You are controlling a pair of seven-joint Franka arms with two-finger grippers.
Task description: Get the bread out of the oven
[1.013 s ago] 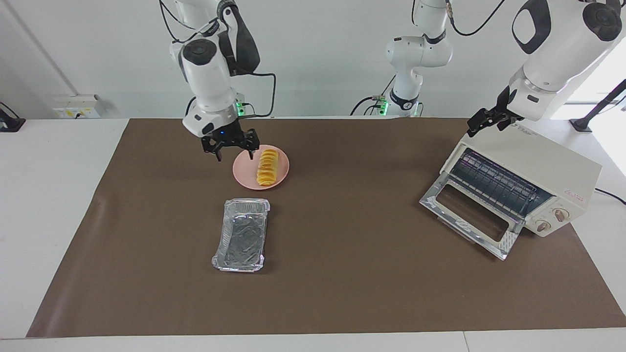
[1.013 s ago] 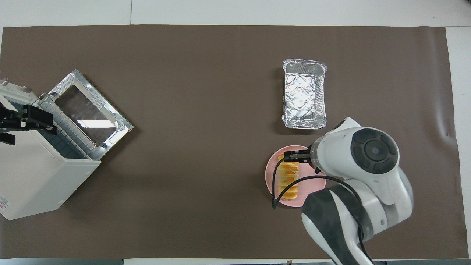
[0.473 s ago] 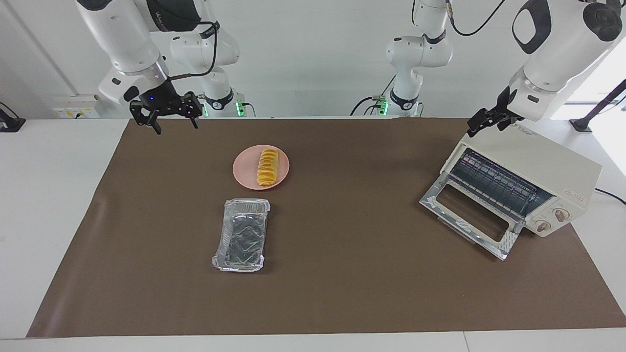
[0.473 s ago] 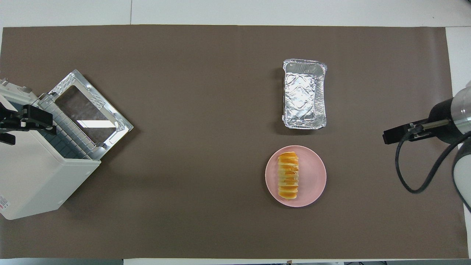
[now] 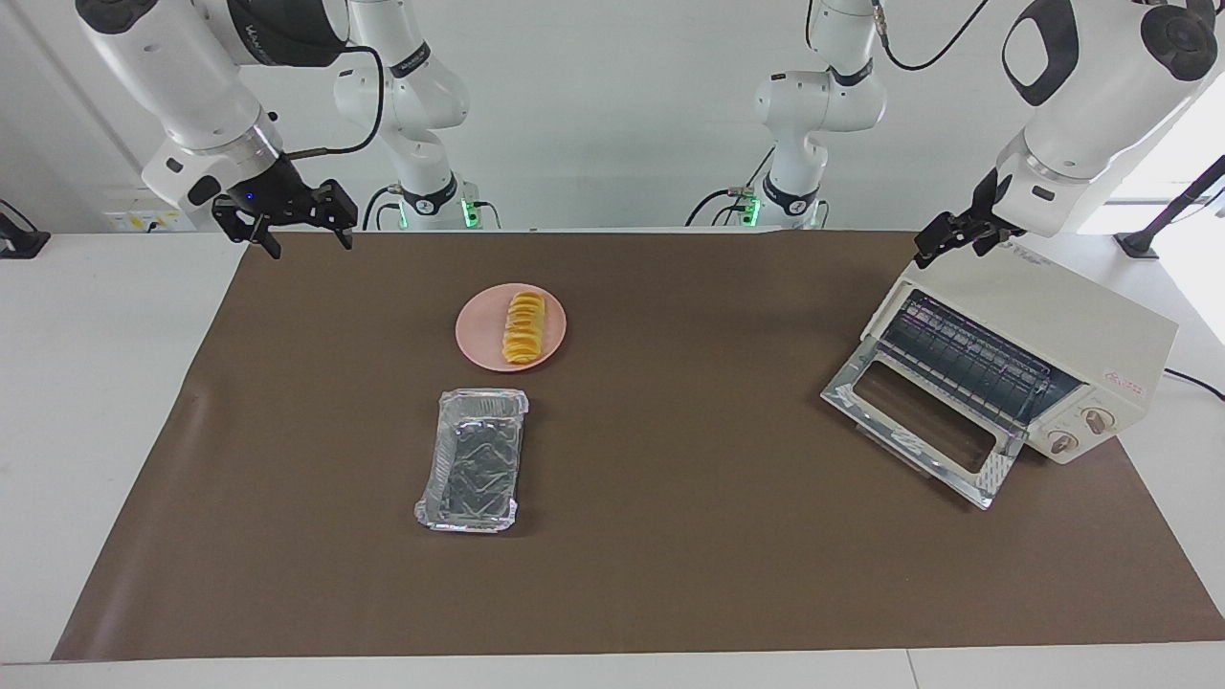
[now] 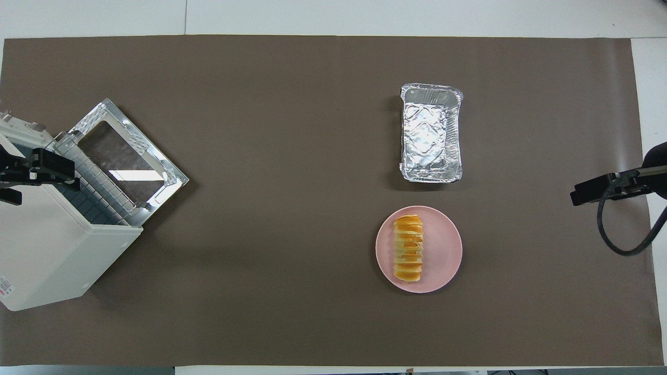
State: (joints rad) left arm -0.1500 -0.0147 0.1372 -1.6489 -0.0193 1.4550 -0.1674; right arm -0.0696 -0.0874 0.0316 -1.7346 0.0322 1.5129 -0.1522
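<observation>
The bread (image 5: 523,328), a ridged golden-orange loaf, lies on a pink plate (image 5: 478,337) toward the right arm's end of the table; it also shows in the overhead view (image 6: 408,249) on the plate (image 6: 444,245). The cream-white oven (image 5: 1062,311) stands at the left arm's end, its glass door (image 5: 919,421) dropped open and its wire rack (image 5: 967,356) bare. My right gripper (image 5: 304,241) is open and empty, raised over the mat's edge at the right arm's end. My left gripper (image 5: 949,247) waits over the oven's top edge; it also shows in the overhead view (image 6: 31,174).
A rectangular silver foil tray (image 5: 474,459) lies on the brown mat, farther from the robots than the plate; it also shows in the overhead view (image 6: 430,133). The oven's two knobs (image 5: 1080,431) face away from the robots.
My right gripper has lifted away from the plate and swung out toward the right arm's end of the table, empty. The bread stays on the plate. The left arm has not moved.
</observation>
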